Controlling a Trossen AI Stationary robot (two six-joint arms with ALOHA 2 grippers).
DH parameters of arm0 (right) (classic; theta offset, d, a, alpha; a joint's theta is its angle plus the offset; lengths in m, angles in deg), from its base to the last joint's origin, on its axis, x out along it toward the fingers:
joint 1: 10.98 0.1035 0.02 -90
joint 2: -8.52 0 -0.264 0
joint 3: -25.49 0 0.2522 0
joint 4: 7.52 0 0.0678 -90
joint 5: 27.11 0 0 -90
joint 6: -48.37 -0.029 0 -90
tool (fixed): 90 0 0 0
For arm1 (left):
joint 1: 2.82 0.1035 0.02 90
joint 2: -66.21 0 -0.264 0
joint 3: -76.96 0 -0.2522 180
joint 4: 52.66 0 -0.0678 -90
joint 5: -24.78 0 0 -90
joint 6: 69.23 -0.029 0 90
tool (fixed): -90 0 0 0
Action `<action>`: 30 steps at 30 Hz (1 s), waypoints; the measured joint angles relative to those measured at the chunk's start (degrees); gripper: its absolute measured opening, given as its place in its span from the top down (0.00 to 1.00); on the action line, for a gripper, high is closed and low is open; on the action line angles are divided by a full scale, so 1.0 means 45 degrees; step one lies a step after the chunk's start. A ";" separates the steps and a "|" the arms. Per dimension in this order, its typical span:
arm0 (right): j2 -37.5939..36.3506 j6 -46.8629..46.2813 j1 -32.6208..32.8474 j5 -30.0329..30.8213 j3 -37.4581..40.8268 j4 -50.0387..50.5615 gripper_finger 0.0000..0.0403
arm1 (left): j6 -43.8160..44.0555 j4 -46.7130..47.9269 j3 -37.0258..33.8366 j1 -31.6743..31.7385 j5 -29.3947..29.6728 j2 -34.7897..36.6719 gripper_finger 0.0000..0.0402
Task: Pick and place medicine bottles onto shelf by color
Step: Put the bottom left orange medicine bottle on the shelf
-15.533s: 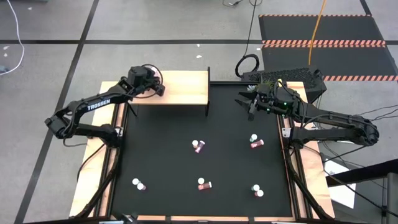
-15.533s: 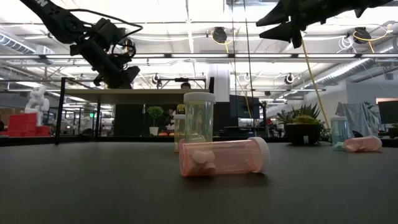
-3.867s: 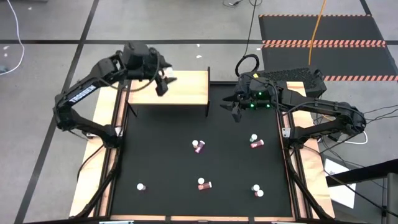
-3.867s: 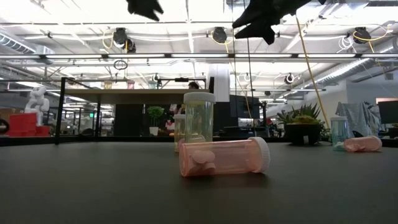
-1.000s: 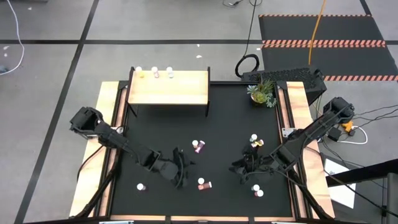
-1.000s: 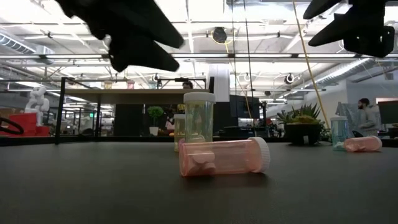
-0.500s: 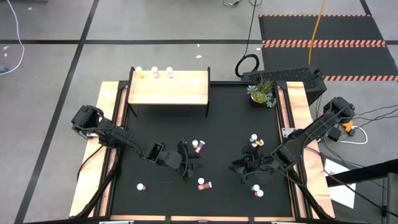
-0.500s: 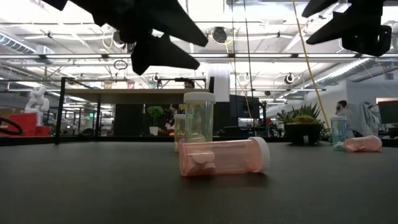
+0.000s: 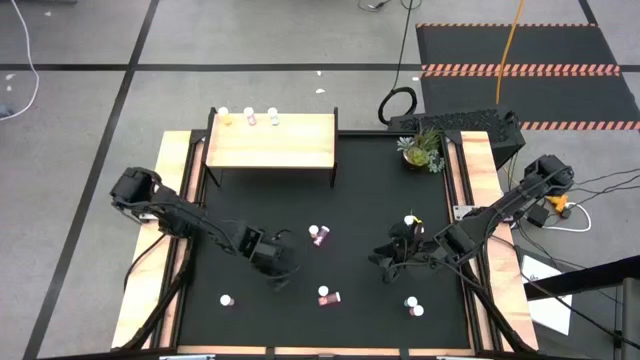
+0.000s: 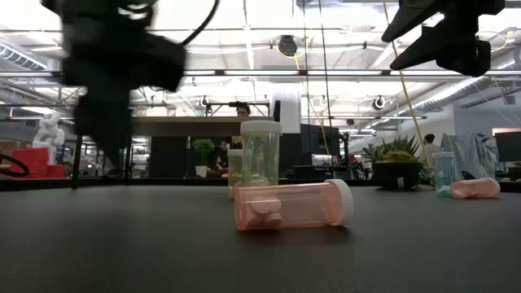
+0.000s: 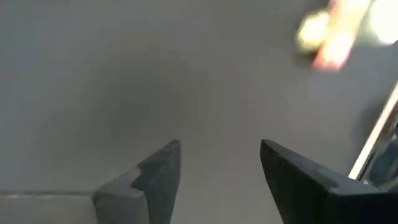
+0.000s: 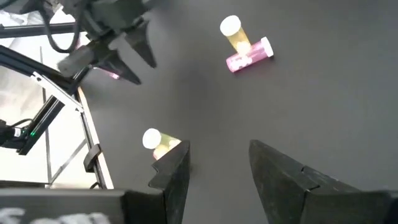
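Black mat (image 9: 370, 190): shelf (image 9: 272, 142) at far edge carries three bottles (image 9: 248, 117); the rest lie scattered mid-mat. Left gripper (image 9: 283, 262) and right gripper (image 9: 385, 262) hover low, fingers apart, empty. Bottles likely light, rigid, slick plastic; grip across the body below the cap.

Three bottles (image 9: 248, 118) stand on the shelf (image 9: 272, 146).

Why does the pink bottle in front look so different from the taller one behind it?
The pink bottle lies on its side, while the pale bottle stands upright. The pink bottle has a rosy see-through body; the pale bottle looks almost clear, faintly greenish. The pink bottle sits nearer the low camera, the pale bottle behind it. Both have white caps and rest on the black table.
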 joint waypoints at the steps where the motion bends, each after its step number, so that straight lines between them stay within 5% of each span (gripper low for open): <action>1: -0.0043 0.0087 -0.0044 -0.0003 0.0000 0.0036 0.61 | 0.0102 0.0167 0.0002 -0.0175 -0.0103 0.0060 0.46; 14: -0.0235 0.0330 -0.0352 0.0017 0.0000 0.0150 0.61 | 0.2187 0.2519 -0.0006 -0.2355 0.2523 0.1028 0.46; 30: -0.0222 -0.0910 -0.0348 -0.0179 0.0000 0.1017 0.61 | 0.1017 0.0398 0.0021 -0.2190 0.3505 0.1023 0.46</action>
